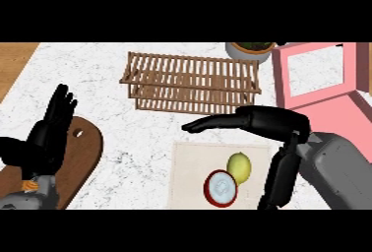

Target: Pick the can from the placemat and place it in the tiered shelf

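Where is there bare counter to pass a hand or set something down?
Bare marble lies between the cutting board and the placemat, and left of the tiered shelf. Crowded: the placemat's right side, with can, lemon and right hand.

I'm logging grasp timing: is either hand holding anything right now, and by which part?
Nothing is held. The right hand hovers open at the placemat's edge, clear of the can; the left hand rests open at the view's left.

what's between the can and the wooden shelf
In the head view, the right robot hand hovers between the can and tiered shelf, over bare marble.
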Motion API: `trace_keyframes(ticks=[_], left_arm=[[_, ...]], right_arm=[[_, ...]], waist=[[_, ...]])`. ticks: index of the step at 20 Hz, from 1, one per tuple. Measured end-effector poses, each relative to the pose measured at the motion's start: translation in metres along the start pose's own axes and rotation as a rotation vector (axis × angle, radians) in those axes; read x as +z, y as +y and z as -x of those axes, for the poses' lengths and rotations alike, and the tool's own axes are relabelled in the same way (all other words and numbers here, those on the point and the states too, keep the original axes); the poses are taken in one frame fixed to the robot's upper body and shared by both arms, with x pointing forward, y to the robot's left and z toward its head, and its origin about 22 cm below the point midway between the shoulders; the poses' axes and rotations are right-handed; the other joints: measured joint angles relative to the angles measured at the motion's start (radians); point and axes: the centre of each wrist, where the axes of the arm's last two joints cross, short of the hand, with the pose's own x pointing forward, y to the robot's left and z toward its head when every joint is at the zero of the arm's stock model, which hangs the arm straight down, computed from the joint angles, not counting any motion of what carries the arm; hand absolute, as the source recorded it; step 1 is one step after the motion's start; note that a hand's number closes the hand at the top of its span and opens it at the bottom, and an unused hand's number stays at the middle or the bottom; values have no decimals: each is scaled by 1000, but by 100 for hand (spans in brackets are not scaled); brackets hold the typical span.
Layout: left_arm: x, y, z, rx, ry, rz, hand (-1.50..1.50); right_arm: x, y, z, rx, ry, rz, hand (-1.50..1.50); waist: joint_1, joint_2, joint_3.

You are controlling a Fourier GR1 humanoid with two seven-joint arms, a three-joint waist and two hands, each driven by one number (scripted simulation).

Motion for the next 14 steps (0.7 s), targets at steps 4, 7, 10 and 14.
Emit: trace_keyframes(ticks=[4,7,10,14], left_arm=[[-1,3,-2,-1,8,-12,0],[-1,0,-1,-3,11,-13,0],[1,1,0,-11,10,-18,0],[0,4,-2,-8,7,-15,0]], right_arm=[[1,1,-42,229,76,-139,-150],[-7,13,-74,439,136,-192,-150],[-17,35,-92,607,204,-214,-150],[-24,65,-95,738,306,-222,-150]], waist=[[-13,-5,0],[-18,-7,0],[-20,-8,0],[-18,-5,0]])
